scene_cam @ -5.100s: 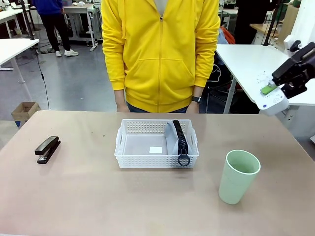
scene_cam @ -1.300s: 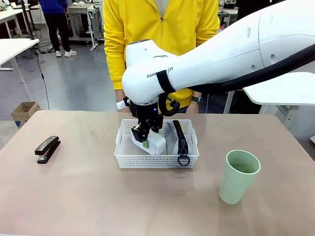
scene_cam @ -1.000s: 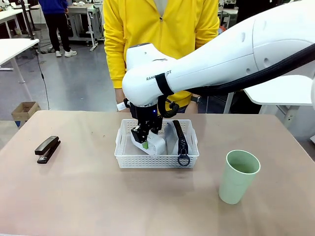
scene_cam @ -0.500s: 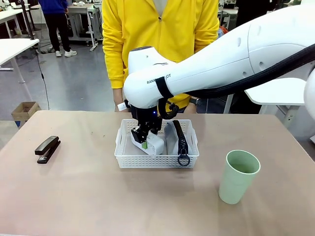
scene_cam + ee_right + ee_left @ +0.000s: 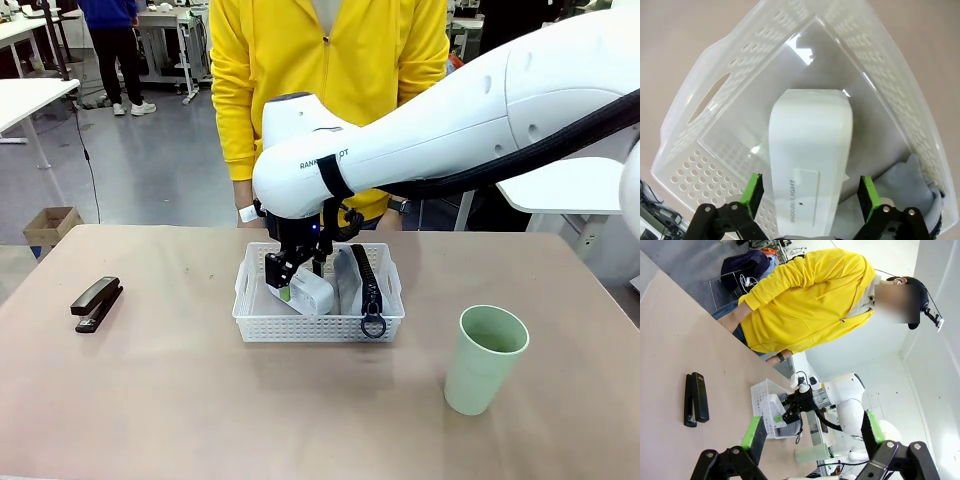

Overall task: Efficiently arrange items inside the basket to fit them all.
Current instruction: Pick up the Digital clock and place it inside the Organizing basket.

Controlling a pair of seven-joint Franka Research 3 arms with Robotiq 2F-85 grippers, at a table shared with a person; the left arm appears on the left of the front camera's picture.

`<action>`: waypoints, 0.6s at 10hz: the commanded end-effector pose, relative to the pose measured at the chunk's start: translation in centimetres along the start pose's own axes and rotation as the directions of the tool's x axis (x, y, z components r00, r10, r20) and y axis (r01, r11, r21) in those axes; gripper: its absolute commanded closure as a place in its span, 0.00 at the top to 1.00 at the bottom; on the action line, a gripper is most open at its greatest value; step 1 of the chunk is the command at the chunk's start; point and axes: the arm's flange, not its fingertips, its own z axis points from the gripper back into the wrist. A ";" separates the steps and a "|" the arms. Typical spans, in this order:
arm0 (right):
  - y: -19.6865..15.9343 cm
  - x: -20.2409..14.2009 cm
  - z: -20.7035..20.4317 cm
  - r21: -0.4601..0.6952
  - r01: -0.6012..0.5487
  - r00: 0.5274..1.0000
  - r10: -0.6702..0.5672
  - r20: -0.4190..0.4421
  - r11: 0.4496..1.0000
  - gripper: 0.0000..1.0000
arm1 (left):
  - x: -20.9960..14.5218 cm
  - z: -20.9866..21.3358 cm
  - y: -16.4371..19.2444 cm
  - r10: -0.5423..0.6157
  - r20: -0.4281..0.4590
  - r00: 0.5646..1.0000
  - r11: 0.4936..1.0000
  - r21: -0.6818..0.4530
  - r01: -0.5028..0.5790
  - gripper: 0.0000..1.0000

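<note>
The white basket (image 5: 300,327) sits mid-table. Inside it, a small white box (image 5: 316,293) stands tilted, left of centre, and a grey pouch (image 5: 349,281) with a black zipper stands on edge along the right side. My right gripper (image 5: 298,283) reaches down into the basket. In the right wrist view it (image 5: 810,192) is open, its green pads (image 5: 752,191) a little clear of the white box (image 5: 810,150). A black stapler (image 5: 96,303) lies at the table's left. The pale green cup (image 5: 484,358) stands at the right. My left gripper (image 5: 812,432) is open and empty, high above the table.
A person in a yellow hoodie (image 5: 325,100) stands at the far edge, right behind the basket. My right arm (image 5: 450,110) spans the picture from the right, above the table. Bare tabletop lies in front of the basket and between the stapler and the cup.
My right gripper has opened and let go of the white box, which now rests in the basket. The arm has moved across and down into the basket. The left arm has not moved.
</note>
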 end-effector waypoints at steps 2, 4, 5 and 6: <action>-2.7 -6.4 4.6 0.141 -0.043 0.991 0.025 0.128 0.989 1.00 | -0.1 -0.1 -0.1 -0.019 0.014 1.000 1.000 -0.023 0.020 1.00; -6.7 -13.1 9.6 0.319 -0.106 0.965 0.020 0.261 0.942 1.00 | -0.1 -0.1 -0.1 -0.019 0.014 1.000 1.000 -0.023 0.020 1.00; -9.6 -16.9 11.0 0.457 -0.125 0.948 -0.030 0.317 0.881 1.00 | -0.1 -0.1 -0.1 -0.019 0.014 1.000 1.000 -0.023 0.020 1.00; -12.9 -20.6 11.5 0.593 -0.043 0.921 -0.197 0.335 0.804 1.00 | -0.1 -0.1 -0.1 -0.019 0.014 1.000 1.000 -0.023 0.020 1.00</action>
